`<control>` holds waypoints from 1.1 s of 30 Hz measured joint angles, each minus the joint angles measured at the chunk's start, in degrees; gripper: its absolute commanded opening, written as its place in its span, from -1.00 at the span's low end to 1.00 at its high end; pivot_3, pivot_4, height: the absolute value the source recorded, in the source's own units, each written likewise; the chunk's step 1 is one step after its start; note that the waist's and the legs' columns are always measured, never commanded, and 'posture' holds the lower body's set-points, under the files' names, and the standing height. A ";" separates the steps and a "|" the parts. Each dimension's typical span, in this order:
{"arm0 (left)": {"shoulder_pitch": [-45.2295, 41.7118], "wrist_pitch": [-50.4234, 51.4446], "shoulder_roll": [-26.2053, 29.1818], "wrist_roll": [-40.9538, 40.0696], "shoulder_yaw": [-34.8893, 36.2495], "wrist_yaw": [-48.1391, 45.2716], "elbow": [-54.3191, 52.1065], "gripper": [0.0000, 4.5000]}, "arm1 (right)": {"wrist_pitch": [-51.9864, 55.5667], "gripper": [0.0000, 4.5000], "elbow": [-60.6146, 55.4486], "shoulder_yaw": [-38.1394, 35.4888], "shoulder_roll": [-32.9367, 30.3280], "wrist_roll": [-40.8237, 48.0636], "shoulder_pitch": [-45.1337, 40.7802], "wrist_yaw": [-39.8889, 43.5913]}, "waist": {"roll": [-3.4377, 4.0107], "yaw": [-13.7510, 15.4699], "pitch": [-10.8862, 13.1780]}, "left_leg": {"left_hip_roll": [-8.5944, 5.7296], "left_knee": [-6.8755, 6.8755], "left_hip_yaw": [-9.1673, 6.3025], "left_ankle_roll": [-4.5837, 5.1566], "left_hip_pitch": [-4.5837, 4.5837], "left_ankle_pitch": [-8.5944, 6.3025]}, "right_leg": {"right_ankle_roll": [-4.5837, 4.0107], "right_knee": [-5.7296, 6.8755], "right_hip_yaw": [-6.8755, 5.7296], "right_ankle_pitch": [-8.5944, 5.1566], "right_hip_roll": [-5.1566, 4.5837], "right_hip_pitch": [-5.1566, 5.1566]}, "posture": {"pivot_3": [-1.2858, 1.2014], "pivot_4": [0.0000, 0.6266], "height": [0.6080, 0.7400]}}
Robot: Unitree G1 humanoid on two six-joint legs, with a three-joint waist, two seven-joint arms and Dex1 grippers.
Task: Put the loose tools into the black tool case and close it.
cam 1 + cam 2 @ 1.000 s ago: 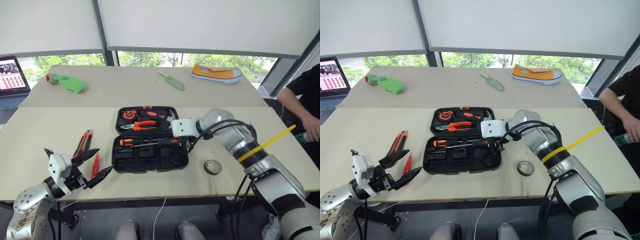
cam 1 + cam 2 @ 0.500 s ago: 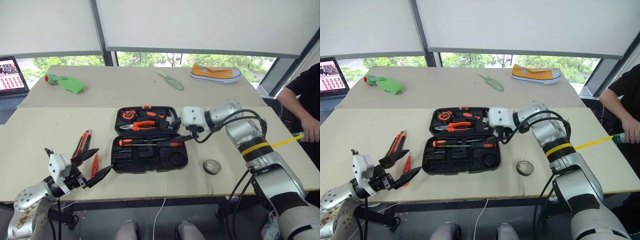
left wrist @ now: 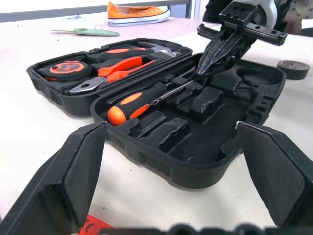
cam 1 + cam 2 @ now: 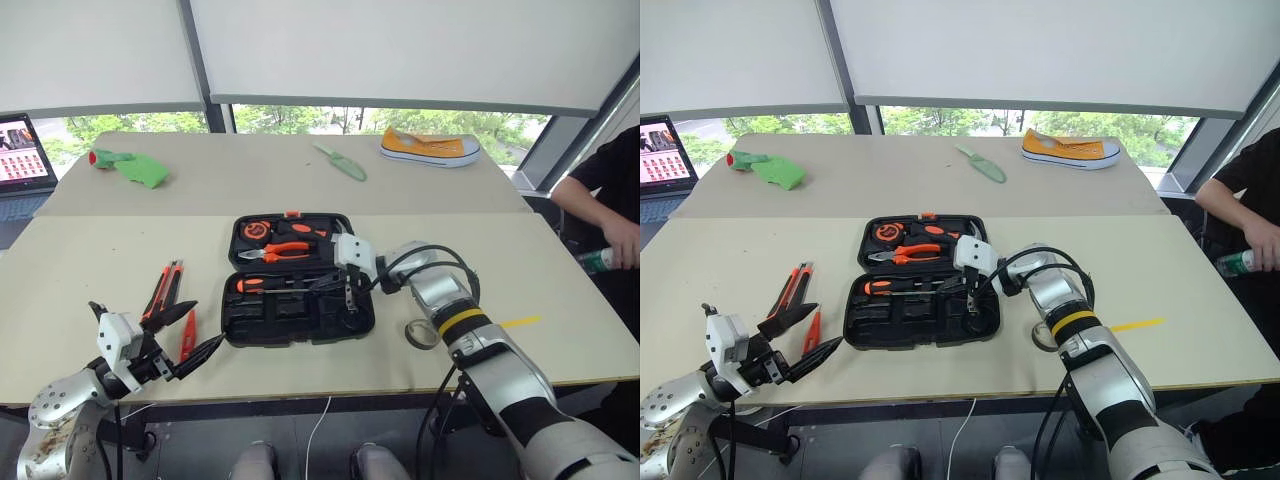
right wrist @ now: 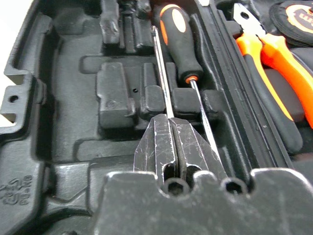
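right gripper pinched over open case

head view: black hinged plastic tool case lies open at table centre; right gripper at its 3 o'clock edge.

right wrist view: fingers pressed together over orange-black screwdriver.

left wrist view: left gripper spread wide, empty.

1. One black tool case, lying open.
2. Two screwdrivers in the case's near half, though the second shows as little more than a shaft.
3. One pair of orange-handled pliers.
4. One tape measure.
5. One tape roll.
6. One utility knife.
7. One slim orange tester screwdriver.
8. One yellow sneaker.
9. One laptop.
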 measured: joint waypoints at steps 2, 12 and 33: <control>0.02 -0.14 0.00 0.27 0.00 0.13 0.24 1.00 | 0.20 -1.00 0.51 0.31 0.04 -0.48 -0.41 -0.17 | -0.01 0.02 -0.01 | 0.00 -0.01 0.01 -0.01 0.12 0.00 | -0.01 0.00 0.00 0.00 -0.01 0.07 | 0.03 -0.52 1.00; 3.99 0.34 0.02 -1.89 4.52 1.42 1.01 1.00 | 4.30 -0.51 -11.38 -4.04 -2.59 4.41 5.12 1.41 | -0.04 0.23 -0.02 | 0.00 -0.02 0.04 -0.04 -0.14 0.01 | -0.02 -0.03 -0.02 0.03 -0.09 -0.12 | 0.03 -0.52 1.00; 24.70 27.09 4.37 -12.41 25.37 16.65 -7.44 1.00 | 1.54 0.94 -41.83 -23.23 -17.66 26.98 33.95 9.66 | -0.61 0.38 0.11 | -0.03 -0.37 0.06 -0.68 0.56 -0.40 | -0.22 -0.14 -0.13 -0.49 -0.29 -0.04 | 0.03 -0.52 1.00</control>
